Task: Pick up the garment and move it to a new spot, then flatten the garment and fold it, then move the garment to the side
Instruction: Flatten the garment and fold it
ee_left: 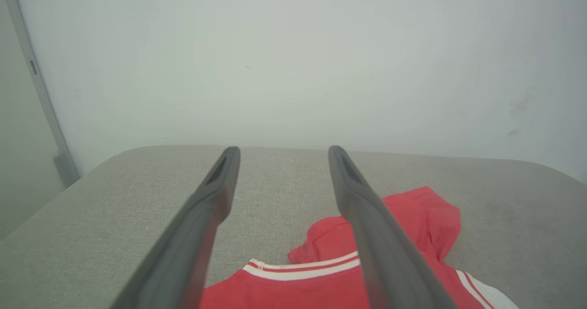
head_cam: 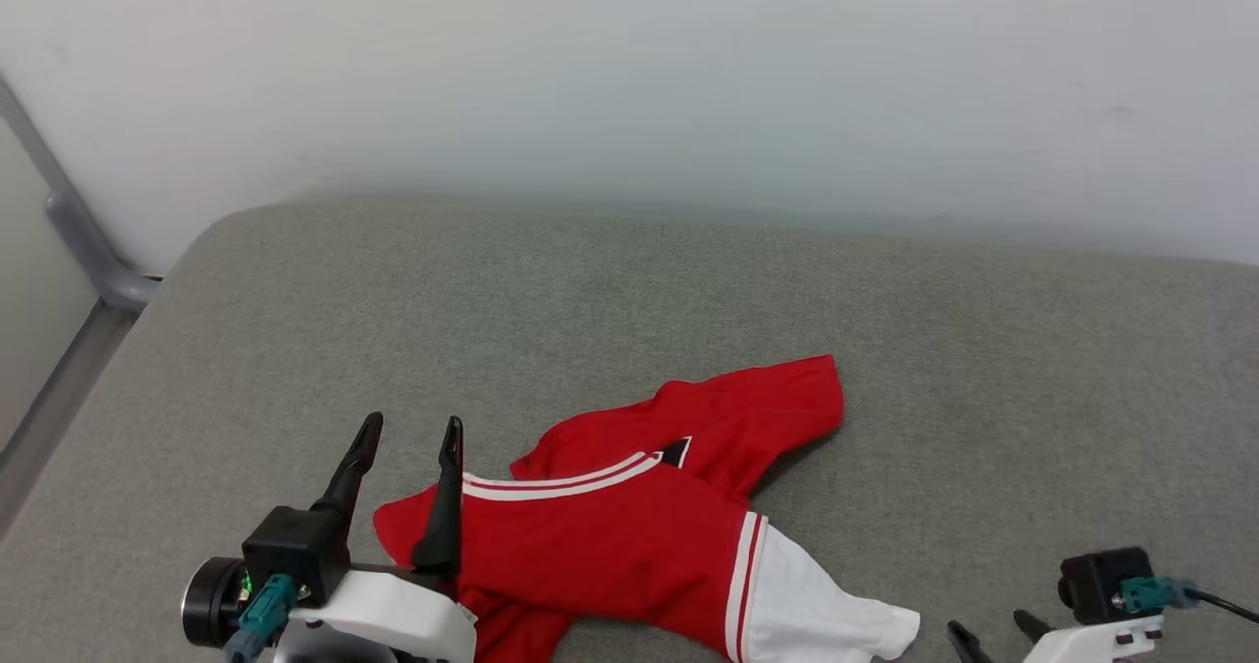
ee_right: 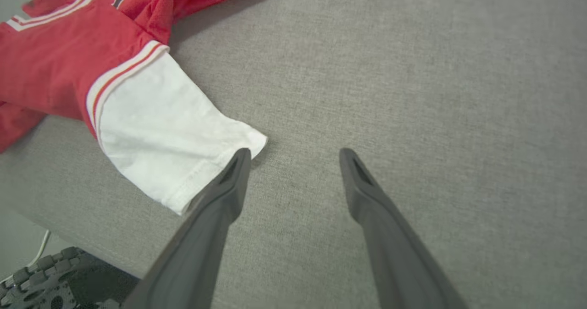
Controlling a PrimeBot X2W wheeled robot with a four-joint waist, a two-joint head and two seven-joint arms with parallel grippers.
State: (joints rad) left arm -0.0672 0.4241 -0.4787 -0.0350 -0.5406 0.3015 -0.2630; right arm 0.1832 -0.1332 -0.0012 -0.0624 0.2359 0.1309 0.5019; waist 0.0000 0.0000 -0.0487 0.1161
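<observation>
The garment [head_cam: 629, 525] is a red jersey with white stripes and a white panel, lying crumpled near the front of the grey cushioned surface [head_cam: 629, 289]. My left gripper [head_cam: 410, 429] stands open over the garment's left edge, with nothing between its fingers. In the left wrist view that gripper [ee_left: 282, 155] frames the grey fabric, with the garment [ee_left: 412, 222] behind its right finger. My right gripper [ee_right: 293, 155] is open and empty above the bare surface [ee_right: 435, 93], just right of the garment's white panel [ee_right: 160, 135]. In the head view the right gripper [head_cam: 993, 632] shows low at the right.
A pale wall [head_cam: 629, 73] rises right behind the cushioned surface. A grey metal frame [head_cam: 79, 240] stands at the far left. In the right wrist view the surface's front edge drops to a dark ribbed wheel [ee_right: 59, 279] and a white cable.
</observation>
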